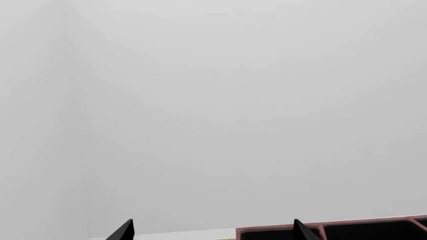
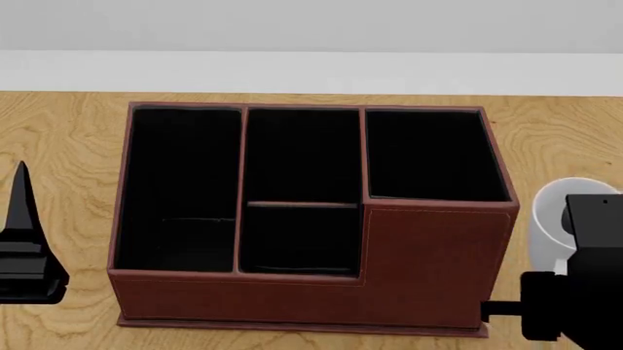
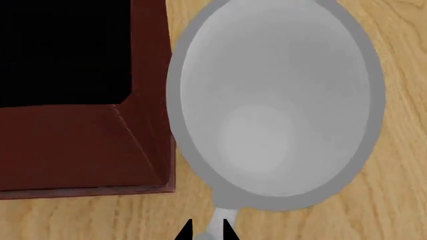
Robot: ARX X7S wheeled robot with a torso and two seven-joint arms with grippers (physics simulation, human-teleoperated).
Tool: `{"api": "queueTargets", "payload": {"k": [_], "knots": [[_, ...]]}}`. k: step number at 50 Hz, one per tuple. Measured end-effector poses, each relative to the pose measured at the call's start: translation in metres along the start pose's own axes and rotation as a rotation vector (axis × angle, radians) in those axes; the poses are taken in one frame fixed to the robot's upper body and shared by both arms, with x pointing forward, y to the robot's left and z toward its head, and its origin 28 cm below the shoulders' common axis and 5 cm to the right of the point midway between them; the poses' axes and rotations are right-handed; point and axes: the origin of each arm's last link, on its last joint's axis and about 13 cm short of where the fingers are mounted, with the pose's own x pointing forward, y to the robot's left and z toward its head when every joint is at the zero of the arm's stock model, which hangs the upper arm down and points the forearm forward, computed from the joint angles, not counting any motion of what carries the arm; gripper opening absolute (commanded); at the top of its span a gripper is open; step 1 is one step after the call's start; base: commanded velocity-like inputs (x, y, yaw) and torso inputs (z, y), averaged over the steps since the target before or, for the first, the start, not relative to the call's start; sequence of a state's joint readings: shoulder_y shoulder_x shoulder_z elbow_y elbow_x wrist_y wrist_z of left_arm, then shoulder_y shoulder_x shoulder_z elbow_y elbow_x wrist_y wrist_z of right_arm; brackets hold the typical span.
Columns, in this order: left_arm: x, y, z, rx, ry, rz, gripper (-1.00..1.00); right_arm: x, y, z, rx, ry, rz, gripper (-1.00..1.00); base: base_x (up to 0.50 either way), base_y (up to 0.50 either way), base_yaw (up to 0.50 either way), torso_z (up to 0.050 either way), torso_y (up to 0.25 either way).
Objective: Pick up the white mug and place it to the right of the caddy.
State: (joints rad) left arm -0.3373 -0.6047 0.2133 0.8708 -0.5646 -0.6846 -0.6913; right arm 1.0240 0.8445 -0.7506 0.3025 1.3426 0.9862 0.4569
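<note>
**White mug upright at caddy's right side, right fingers on its handle**

Head view: caddy (image 2: 311, 292) fills the centre of the wooden worktop (image 2: 58, 146), four black-lined compartments facing up, stepped front toward the robot. White mug (image 2: 550, 211) is held above the worktop at 3 o'clock of the caddy, just beside its right wall, upright, mouth up, partly hidden by the right arm. Whether mug and caddy touch, cannot tell.

Right wrist view: looks straight down into the mug (image 3: 273, 100), empty inside. Caddy corner (image 3: 87, 150) is right beside the rim, only a thin sliver of worktop (image 3: 400, 50) showing between them lower down. Mug handle (image 3: 217, 225) runs down between the two dark tips of the right gripper (image 3: 205, 231); fingers (image 3: 185, 231) are narrowly spaced, one either side of the handle, apparently closed on it.

Left gripper (image 1: 212, 231): fingers (image 1: 123, 231) well apart, nothing between them, pointed at a plain pale wall with the caddy's back rim (image 1: 333, 227) low in frame. In the head view one left fingertip (image 2: 22, 204) sticks up at 9 o'clock of the caddy, well clear of it.
</note>
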Motion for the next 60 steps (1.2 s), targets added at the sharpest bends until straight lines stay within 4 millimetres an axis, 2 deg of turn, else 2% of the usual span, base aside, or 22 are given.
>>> {"api": "queueTargets", "payload": {"k": [22, 60], "knots": [[-0.001, 0.001, 0.000, -0.001, -0.001, 0.002, 1.00, 0.023, 0.000, -0.003, 0.013, 0.033, -0.009, -1.00, 0.00, 0.00, 0.00, 0.000, 0.000], [0.000, 0.001, 0.001, -0.001, -0.005, 0.002, 1.00, 0.053, -0.002, -0.021, 0.040, 0.092, -0.016, -1.00, 0.00, 0.00, 0.00, 0.000, 0.001]]}}
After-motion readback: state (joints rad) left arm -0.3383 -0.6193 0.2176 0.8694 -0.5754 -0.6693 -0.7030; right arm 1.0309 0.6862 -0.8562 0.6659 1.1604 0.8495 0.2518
